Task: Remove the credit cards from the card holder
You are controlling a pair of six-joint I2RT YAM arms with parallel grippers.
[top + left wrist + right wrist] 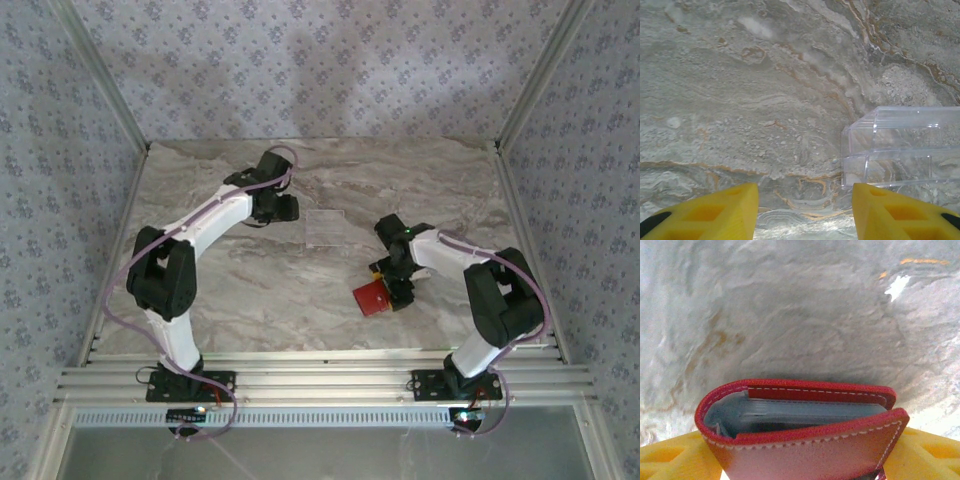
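Floral grey-blue walls [330,60] enclose a marbled tabletop [300,290], with aluminium rails [320,385] along its near edge.

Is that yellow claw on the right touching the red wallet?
Cannot tell. In the right wrist view the card holder sits between the yellow fingers of the right gripper and overlaps both, hiding where they would meet.

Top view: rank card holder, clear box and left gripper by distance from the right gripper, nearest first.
1. card holder: between the jaws of the right gripper, on its lower-left side.
2. clear box: up and to the left, mid-table.
3. left gripper: just past the box, further left.
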